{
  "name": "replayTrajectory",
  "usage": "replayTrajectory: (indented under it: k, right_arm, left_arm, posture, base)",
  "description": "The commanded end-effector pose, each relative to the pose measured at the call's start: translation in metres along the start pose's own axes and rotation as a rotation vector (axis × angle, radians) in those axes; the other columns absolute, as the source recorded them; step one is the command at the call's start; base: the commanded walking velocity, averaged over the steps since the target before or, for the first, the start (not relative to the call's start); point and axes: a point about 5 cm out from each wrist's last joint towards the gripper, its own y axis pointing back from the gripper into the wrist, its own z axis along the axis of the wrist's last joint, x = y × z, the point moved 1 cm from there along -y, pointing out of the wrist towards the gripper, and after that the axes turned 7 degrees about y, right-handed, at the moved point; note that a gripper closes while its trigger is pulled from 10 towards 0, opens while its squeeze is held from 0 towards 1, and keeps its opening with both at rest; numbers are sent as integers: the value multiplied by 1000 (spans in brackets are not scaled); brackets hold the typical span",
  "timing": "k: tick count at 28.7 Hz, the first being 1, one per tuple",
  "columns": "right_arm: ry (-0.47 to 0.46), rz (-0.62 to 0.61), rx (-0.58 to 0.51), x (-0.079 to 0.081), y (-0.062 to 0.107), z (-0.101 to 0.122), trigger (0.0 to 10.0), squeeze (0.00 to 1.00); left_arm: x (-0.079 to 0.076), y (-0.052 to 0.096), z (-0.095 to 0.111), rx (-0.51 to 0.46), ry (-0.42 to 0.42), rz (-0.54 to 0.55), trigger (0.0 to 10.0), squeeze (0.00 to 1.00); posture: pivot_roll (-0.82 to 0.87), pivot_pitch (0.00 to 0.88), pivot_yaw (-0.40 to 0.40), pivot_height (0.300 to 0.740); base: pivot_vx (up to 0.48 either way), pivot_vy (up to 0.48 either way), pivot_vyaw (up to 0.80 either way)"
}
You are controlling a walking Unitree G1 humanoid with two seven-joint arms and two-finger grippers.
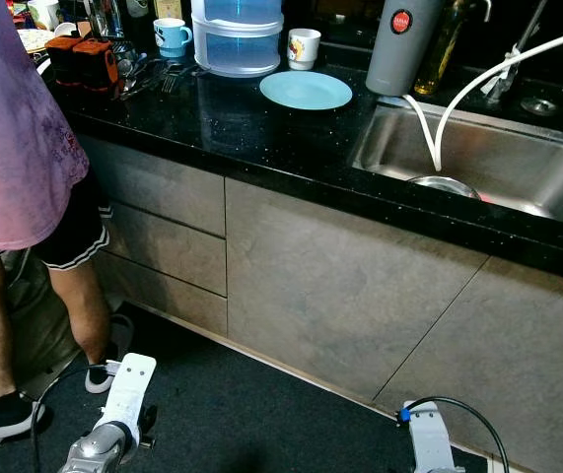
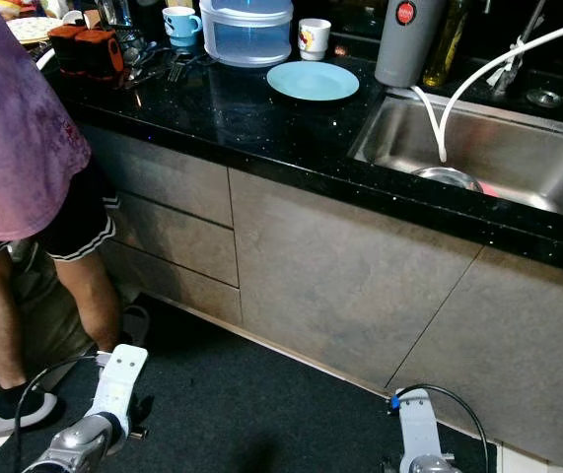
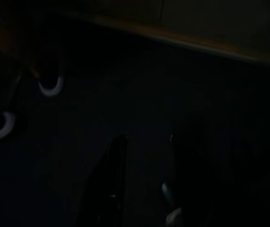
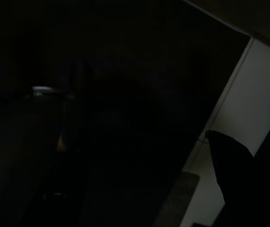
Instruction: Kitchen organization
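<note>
a person [image 1: 15,148] in a soft pink shirt stands at far left beside my left arm [image 1: 113,419]. on the glossy speckled black counter [image 1: 261,128], a round flat blue plate [image 1: 306,90] lies left of the steel sink [image 1: 478,158]. my right arm [image 1: 429,439] hangs low; i cannot tell either pincer's spread.

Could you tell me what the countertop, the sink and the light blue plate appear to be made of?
The countertop looks like polished black stone, perhaps granite: glossy, with fine pale speckles and reflections. The sink appears to be brushed stainless steel, silver-grey with a soft metallic sheen. The light blue plate has a smooth, even, matte surface; it could be plastic or glazed ceramic, which the pictures cannot settle.
</note>
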Motion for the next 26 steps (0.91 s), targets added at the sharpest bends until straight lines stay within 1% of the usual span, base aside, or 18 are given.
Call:
replayTrajectory:
  k: [1, 4, 5, 7, 8, 9, 10, 11, 12, 13, 15, 16, 17, 18, 20, 21, 24, 26]
  right_arm:
    - [9, -7, 16, -1, 0, -5, 10000, 0]
    - [9, -9, 13, -3, 0, -5, 10000, 0]
    - [10, -10, 12, -4, 1, -5, 10000, 0]
    - [11, -10, 12, -4, 1, -5, 10000, 0]
    - [15, -10, 14, -4, 1, -6, 10000, 0]
    - [20, -10, 15, -4, 1, -6, 10000, 0]
    - [21, -10, 16, -5, 1, -6, 10000, 0]
    - [23, -9, 14, -5, 1, -6, 10000, 0]
    - [23, -9, 14, -5, 1, -6, 10000, 0]
    - [26, -7, 13, -5, 1, -7, 10000, 0]
    - [27, -6, 13, -5, 1, -7, 10000, 0]
    - [31, -6, 13, -5, 1, -7, 10000, 0]
    - [34, -5, 13, -5, 1, -7, 10000, 0]
    - [36, -5, 13, -5, 1, -7, 10000, 0]
    - [37, -5, 13, -5, 1, -7, 10000, 0]
    - [37, -5, 13, -5, 1, -7, 10000, 0]
    - [36, -5, 13, -5, 1, -7, 10000, 0]
    - [34, -5, 13, -4, 1, -6, 10000, 0]
  left_arm:
    - [-3, 0, 0, -26, 15, -4, 10000, 0]
    - [-5, 0, 3, -58, 2, -21, 10000, 0]
    - [-10, 0, 7, -86, -20, -72, 10000, 0]
    - [-12, 0, 8, -93, -31, -91, 10000, 0]
    - [-13, 1, 10, -114, -66, -108, 10000, 0]
    - [-15, 1, 15, -150, -119, -117, 10000, 0]
    - [-15, 1, 16, -164, -138, -117, 10000, 0]
    - [-16, 2, 18, -195, -120, -128, 10000, 0]
    - [-16, 2, 18, -195, -120, -128, 10000, 0]
    - [-17, 4, 21, -231, -109, -139, 10000, 0]
    - [-17, 4, 22, -239, -111, -140, 10000, 0]
    - [-50, 6, 116, -618, -233, -292, 10000, 0]
    - [-65, 17, 150, -751, -281, -344, 10000, 0]
    - [-77, 27, 170, -836, -304, -375, 10000, 0]
    - [-86, 34, 180, -880, -304, -385, 10000, 0]
    - [-90, 34, 180, -880, -287, -390, 10000, 0]
    - [-93, 31, 179, -873, -263, -392, 10000, 0]
    - [-82, 23, 174, -839, -205, -340, 10000, 0]
  posture:
    - [63, 69, -56, 740]
    - [53, 75, -47, 740]
    - [55, 79, -46, 740]
    - [55, 79, -46, 740]
    - [55, 82, -46, 740]
    - [57, 84, -46, 740]
    - [57, 84, -46, 740]
    - [57, 89, -49, 740]
    - [57, 89, -49, 740]
    - [59, 88, -50, 740]
    - [59, 88, -50, 740]
    - [62, 92, -51, 740]
    - [62, 92, -51, 740]
    - [61, 94, -49, 740]
    - [58, 95, -47, 740]
    - [57, 95, -46, 740]
    - [57, 95, -46, 740]
    - [54, 93, -43, 740]
  base:
    - [0, 0, 0]
    - [0, 0, 0]
    - [0, 0, 0]
    - [0, 0, 0]
    - [0, 0, 0]
    - [0, 0, 0]
    - [0, 0, 0]
    - [0, 0, 0]
    - [0, 0, 0]
    - [0, 0, 0]
    - [0, 0, 0]
    - [0, 0, 0]
    - [0, 0, 0]
    - [0, 0, 0]
    - [0, 0, 0]
    - [0, 0, 0]
    - [0, 0, 0]
    - [0, 0, 0]
